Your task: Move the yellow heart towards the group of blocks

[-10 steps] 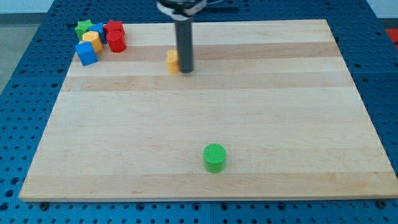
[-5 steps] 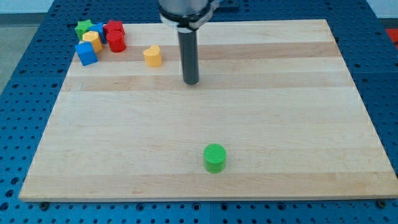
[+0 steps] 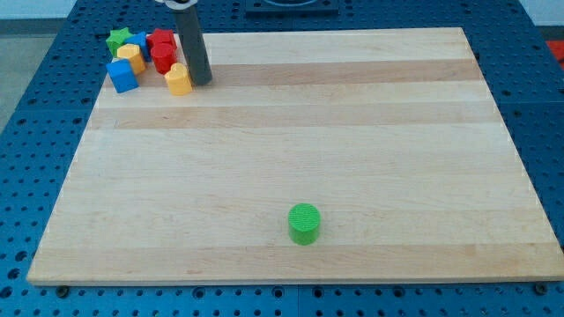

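The yellow heart [image 3: 178, 79] lies near the view's top left, just below and right of the group of blocks. My tip [image 3: 200, 81] stands right against the heart's right side. The group holds a green star [image 3: 119, 39], a yellow block [image 3: 130, 56], a blue cube [image 3: 122, 76], a blue block [image 3: 141, 40] mostly hidden behind, and two red blocks [image 3: 163, 51]. The heart sits just under the red blocks, close to touching them.
A green cylinder [image 3: 304, 223] stands alone near the view's bottom centre. The wooden board [image 3: 352, 132] rests on a blue perforated table [image 3: 26, 132]; the group is close to the board's top left edge.
The yellow heart has slid left from the top centre to the group's edge. My tip drew back to the right of it, then followed left and is now against it.
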Robot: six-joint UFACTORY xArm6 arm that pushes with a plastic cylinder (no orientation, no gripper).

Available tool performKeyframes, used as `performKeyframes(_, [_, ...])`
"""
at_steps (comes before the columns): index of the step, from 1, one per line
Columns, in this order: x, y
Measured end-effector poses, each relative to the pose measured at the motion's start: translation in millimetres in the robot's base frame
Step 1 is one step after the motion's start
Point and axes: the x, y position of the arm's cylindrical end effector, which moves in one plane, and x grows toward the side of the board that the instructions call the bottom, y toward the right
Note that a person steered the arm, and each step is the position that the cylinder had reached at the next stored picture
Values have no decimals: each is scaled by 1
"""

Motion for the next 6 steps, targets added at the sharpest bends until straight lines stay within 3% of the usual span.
performKeyframes(1, [28, 22])
performKeyframes(4, [-4, 4])
performKeyframes(6, [14, -13])
